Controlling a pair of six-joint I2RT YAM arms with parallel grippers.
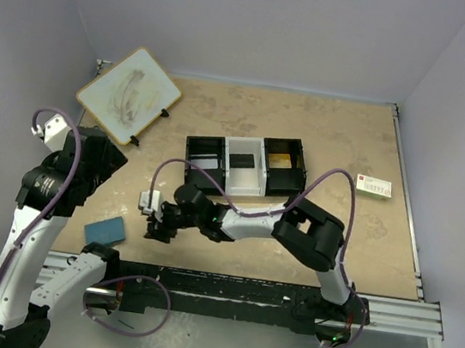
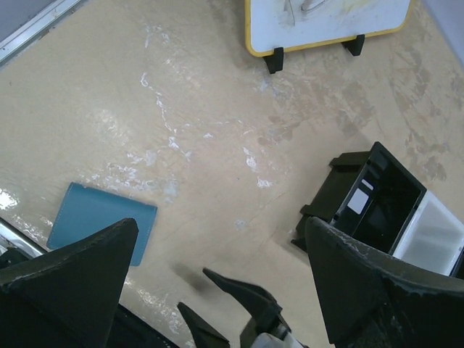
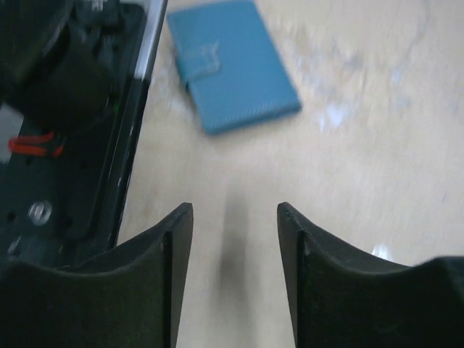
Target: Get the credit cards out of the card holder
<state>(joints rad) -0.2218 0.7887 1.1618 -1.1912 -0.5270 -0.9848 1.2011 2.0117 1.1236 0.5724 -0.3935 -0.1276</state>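
Closest to the arm bases, the card holder [image 1: 105,230] lies flat on the tabletop [image 1: 326,126], just inside its near edge on the left side. It is a small blue rectangle with a grained, leather-like face, shut like a book with its snap tab [image 3: 199,58] on top, so any cards inside are hidden. The right gripper [image 1: 156,226] hangs low just to its right, not touching it, at the end of an arm stretched across the middle. In the somewhat blurred right wrist view, its black fingers [image 3: 163,268] stand apart with nothing between them. The card holder sits ahead and a little to the left, its long axis running roughly away from the gripper at a slight slant. The left gripper [image 2: 221,225] hovers higher, jaws spread wide and empty, so the right one seems the nearer. Farther back stands a black-and-white plastic tray [image 1: 245,165]. To its left is a yellow-rimmed whiteboard [image 1: 129,95], and to its right a small white printed box [image 1: 374,187].
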